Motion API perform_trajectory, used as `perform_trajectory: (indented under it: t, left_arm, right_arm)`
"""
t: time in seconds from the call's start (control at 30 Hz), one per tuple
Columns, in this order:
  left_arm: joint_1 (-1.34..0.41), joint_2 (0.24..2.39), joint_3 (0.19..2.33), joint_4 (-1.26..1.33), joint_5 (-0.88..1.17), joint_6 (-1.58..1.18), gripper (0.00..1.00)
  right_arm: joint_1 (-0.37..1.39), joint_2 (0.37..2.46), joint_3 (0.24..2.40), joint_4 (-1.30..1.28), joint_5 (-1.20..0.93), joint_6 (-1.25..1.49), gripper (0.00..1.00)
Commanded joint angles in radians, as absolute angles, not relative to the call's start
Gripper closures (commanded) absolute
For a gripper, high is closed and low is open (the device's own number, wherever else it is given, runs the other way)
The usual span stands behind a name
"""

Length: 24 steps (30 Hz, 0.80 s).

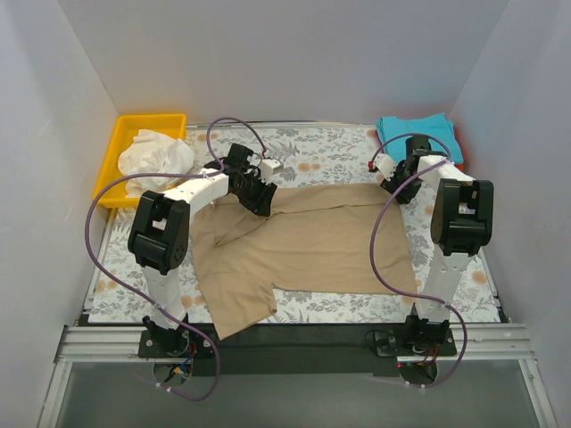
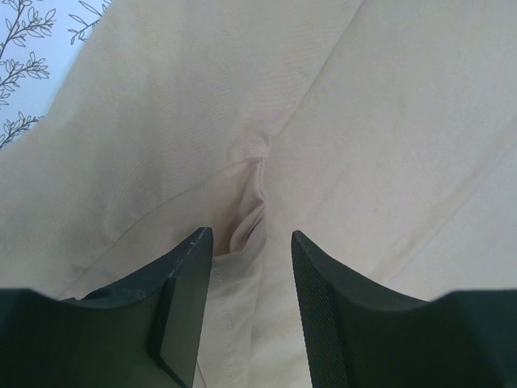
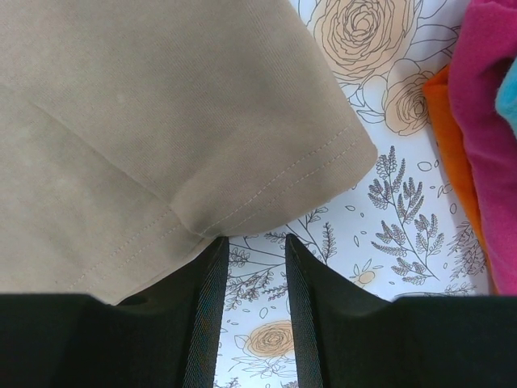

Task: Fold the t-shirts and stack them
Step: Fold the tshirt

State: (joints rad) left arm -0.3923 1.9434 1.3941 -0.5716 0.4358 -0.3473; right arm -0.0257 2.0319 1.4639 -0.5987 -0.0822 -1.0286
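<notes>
The large tan-khaki t-shirt (image 1: 303, 250) lies spread across the middle of the surface (image 1: 339, 147), mostly flat. One short sleeve points toward the near left corner, and soft creases run across the shirt's far left part. Up close, a small pucker rises where its seams meet (image 2: 254, 206). The far right corner lies folded over, its hem double-stitched (image 3: 266, 186).

The white t-shirt (image 1: 159, 153) sits crumpled in a yellow bin (image 1: 150, 119) at the far left.

The teal t-shirt (image 1: 419, 129) lies folded at the far right corner. The red-pink t-shirt (image 3: 485, 121) lies beneath it, with only its edge showing.
</notes>
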Motion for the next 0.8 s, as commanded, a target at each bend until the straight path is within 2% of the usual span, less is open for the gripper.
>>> perform_trajectory:
  t: [0.0,0.3,0.77]
  left_arm:
    - [-0.396,1.933,1.428,-0.572,0.425,-0.339,0.59]
    - [-0.396,1.924,1.414,-0.571,0.428,-0.345,0.59]
    - [-0.393,1.93,1.42,-0.575,0.414,-0.339,0.59]
  right_arm:
    - [-0.023,2.039,1.477,-0.621,-0.097,-1.063,0.64]
    - [-0.034,1.945,1.526,-0.712,-0.17,-1.078,0.65]
    - [-0.026,2.065,1.572,-0.733,-0.155,-1.071,0.67]
